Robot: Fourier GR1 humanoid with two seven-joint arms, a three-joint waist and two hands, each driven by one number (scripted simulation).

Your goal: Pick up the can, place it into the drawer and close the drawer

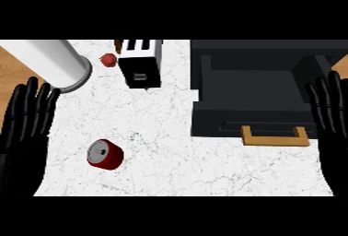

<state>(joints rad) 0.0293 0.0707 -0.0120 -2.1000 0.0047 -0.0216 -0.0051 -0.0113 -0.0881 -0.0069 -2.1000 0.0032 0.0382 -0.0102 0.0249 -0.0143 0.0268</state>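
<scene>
A red can [104,154] with a grey lid stands upright on the white marble counter [170,120], at the lower left. A black drawer unit [252,87] stands open at the right, with a tan handle [275,137] on its front. My left hand [26,115] rests open at the left edge, fingers up, above and left of the can and apart from it. At the right edge my right hand [329,110] is open too, fingers up, beside the drawer's right wall.
A large white cylinder [54,62] lies at the upper left corner. A black-and-white toaster [141,62] stands at the top centre, with a small red object [108,59] just left of it. Wooden floor shows beyond the counter's edges.
</scene>
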